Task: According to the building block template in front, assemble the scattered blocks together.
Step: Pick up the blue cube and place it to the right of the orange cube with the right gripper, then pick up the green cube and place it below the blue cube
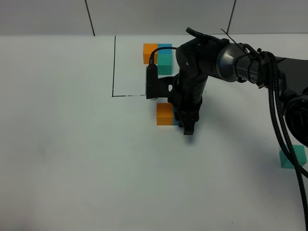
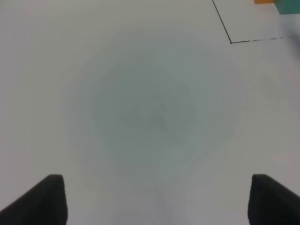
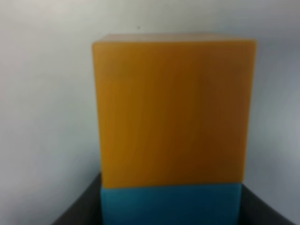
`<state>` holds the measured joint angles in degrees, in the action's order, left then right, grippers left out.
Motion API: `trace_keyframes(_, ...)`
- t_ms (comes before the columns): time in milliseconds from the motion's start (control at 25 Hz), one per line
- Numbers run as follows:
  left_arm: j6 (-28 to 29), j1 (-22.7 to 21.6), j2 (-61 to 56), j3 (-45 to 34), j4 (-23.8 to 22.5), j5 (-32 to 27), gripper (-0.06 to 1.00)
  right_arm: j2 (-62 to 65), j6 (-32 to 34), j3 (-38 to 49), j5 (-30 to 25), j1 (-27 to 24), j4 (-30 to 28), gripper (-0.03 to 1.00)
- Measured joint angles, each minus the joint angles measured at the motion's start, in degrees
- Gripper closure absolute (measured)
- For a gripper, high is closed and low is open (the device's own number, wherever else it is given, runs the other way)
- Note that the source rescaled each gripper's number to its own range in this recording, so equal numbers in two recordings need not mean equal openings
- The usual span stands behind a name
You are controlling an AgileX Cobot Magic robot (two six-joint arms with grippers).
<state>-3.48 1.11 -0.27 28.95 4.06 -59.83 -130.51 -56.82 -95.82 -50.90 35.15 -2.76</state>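
The building block template, an orange, blue and teal trio, lies inside the black drawn frame at the back; a corner of it shows in the left wrist view. Just in front of the frame the loose orange block rests on the table, with the blue block pressed against its right side. My right gripper points down, shut on the blue block, with the orange block touching it beyond. The teal block sits apart at the far right. My left gripper is open over bare table.
The right arm's dark body hangs over the template's right part and hides some of the frame. The frame's corner line shows in the left wrist view. The white table meets a tiled wall behind.
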Motion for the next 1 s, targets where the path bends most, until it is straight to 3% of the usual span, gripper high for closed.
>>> trace_keyframes(600, 0.0, 0.0, 0.0, 0.0, 0.0, 0.0, 0.26, 0.0, -4.1, 0.0, 0.3, -0.6, 1.5, 0.92)
trace_keyframes(680, 0.0, 0.0, 0.0, 0.0, 0.0, 0.0, 0.26, 0.0, -4.1, 0.1, 0.8, -0.7, 1.4, 0.80)
trace_keyframes(880, 0.0, 0.0, 0.0, 0.0, 0.0, 0.0, 0.26, 2.5, -1.0, 0.2, 1.6, -2.2, 1.3, 0.34)
trace_keyframes(1000, 0.0, 0.0, 0.0, 0.0, 0.0, 0.0, 0.26, 5.6, 5.0, 0.2, 0.3, -3.5, 1.0, 0.21)
